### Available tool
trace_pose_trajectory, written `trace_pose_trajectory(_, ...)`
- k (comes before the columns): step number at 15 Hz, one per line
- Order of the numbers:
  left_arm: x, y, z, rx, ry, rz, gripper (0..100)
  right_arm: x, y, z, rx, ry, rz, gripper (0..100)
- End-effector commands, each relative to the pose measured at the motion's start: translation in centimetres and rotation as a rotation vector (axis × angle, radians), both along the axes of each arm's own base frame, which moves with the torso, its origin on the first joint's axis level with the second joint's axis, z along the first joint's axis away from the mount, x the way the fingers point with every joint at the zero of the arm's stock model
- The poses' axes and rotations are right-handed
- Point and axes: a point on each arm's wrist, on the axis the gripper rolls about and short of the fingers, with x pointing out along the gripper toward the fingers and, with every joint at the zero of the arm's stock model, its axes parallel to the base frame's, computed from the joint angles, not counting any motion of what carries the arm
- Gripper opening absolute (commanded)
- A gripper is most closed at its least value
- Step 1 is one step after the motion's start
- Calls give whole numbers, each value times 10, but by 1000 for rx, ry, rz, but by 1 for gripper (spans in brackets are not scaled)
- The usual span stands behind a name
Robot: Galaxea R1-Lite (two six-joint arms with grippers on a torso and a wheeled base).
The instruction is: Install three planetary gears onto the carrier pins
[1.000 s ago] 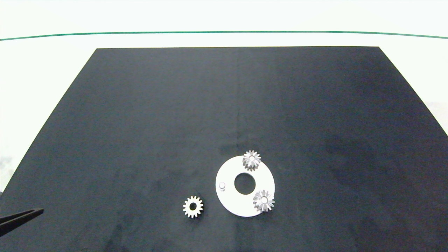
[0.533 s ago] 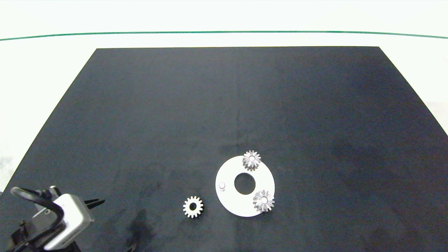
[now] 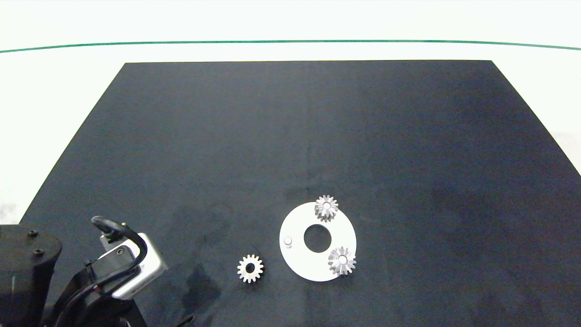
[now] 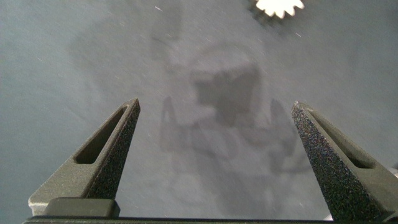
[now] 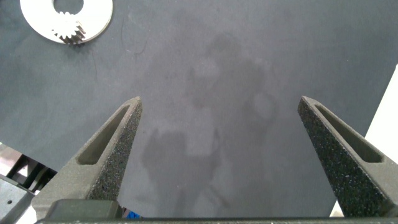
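Left arm [image 3: 68, 277] is in at the head view's lower-left corner, wrist camera housing up, low over the mat. Left gripper [image 4: 214, 115]: fingers spread wide, nothing between them. Right arm is out of the head view; right gripper [image 5: 217, 112] hangs above the mat, fingers also spread wide, holding nothing.

Gears [image 3: 250, 268] were shiny toothed metal; disc [image 3: 299, 261] smooth, matt white; pin [image 3: 288, 241] pale and smooth. Mat [image 3: 290, 136] was matt black cloth-like sheet. Left fingers [image 4: 115, 149] showed grainy grey pads.
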Motion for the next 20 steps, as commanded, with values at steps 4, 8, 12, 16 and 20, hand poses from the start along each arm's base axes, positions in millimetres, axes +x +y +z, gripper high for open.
trace_pose_trajectory(4,12,-33,0,42,27,-69,100,3,2,-1,-11,12,-3,100)
trace_pose_trajectory(8,16,-50,-5,73,44,-96,100,3,2,-3,-16,20,-2,100)
trace_pose_trajectory(12,24,-64,-1,80,34,-102,100,3,2,-4,-15,21,-3,100)
trace_pose_trajectory(16,32,-75,-1,85,39,-106,100,3,2,-4,-18,22,-4,100)
trace_pose_trajectory(20,42,-87,-9,64,31,-101,100,3,2,-4,-17,21,-4,100)
